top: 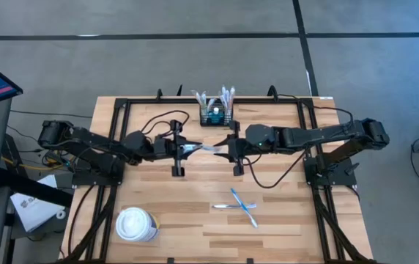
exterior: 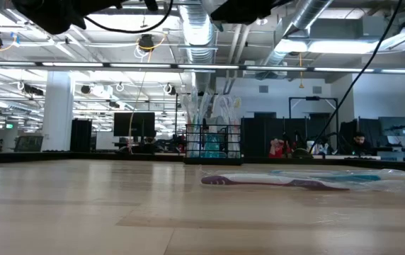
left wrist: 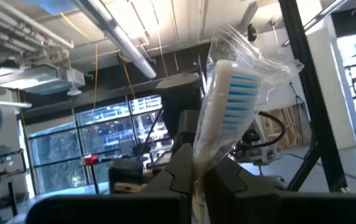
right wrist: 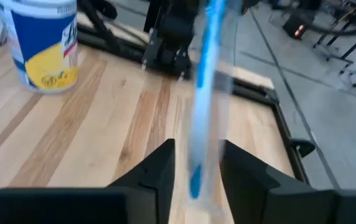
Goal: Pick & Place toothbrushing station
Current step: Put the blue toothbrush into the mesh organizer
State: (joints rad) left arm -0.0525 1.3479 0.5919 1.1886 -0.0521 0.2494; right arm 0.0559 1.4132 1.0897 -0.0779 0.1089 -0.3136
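open workshop floor with ceiling ducts beyond, and a pale wooden table [top: 195, 213] in a black frame. going left to right: the white lidded tub stands near the front left corner, clear of everything. the left gripper [top: 188, 149] hangs over the table's middle, pinched tight on a wrapped toothbrush [left wrist: 229, 99], its white head with blue bristles sticking up past the fingers in the left wrist view. the same brush bridges the gap to the right gripper [top: 225, 149], whose fingers [right wrist: 159, 168] stand part open either side of the blue handle, apparently not gripping. looks like a hand-over between the arms, with the left now holding. next move likely calls for the right to back straight off without snagging the wrap, then the left to carry the brush back to the black mesh organiser [top: 216, 114], which sits at the back edge of the table, centre, just behind both grippers, and drop it upright into a compartment. counts: one tub, one organiser already holding several brushes (exact number hard to tell), one brush in the air, two more wrapped brushes [top: 243, 207] lying crossed on the table front right.
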